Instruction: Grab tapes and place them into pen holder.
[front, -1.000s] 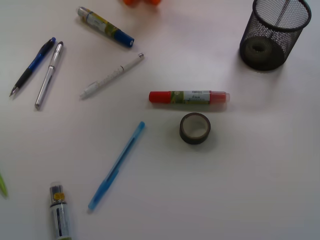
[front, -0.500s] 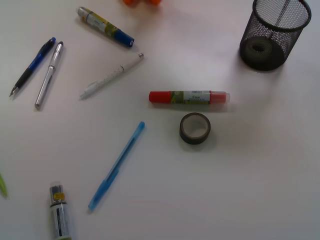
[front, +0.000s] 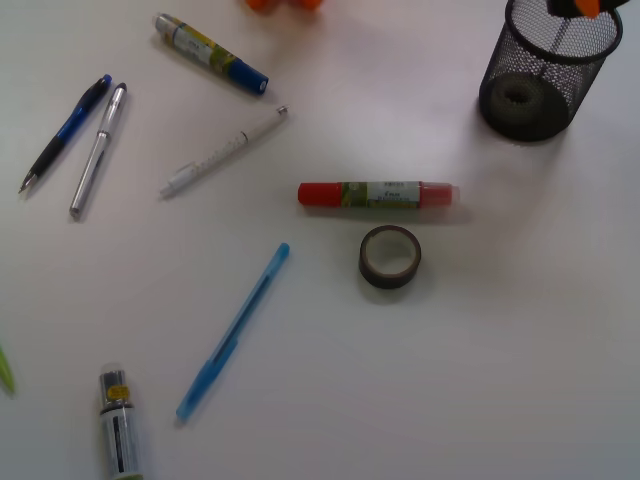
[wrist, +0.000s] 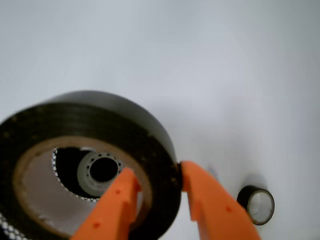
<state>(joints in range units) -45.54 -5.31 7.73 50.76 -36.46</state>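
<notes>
Fingers (wrist: 159, 192): closed on a dark tape roll (wrist: 90, 160), above the pen holder (front: 547, 70), at the tabletop's far-right corner.
Roll: hole faces down into the holder.

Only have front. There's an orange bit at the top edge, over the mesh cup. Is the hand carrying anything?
Observer: Yes. In the wrist view the hand is clamped on a dark tape roll, one finger inside its core and one outside.
Operator: Is it lined up with the cup?
Observer: Looks so. Through the roll's open centre the wrist view shows the mesh cup below, with a whitish roll lying at its bottom.
</notes>
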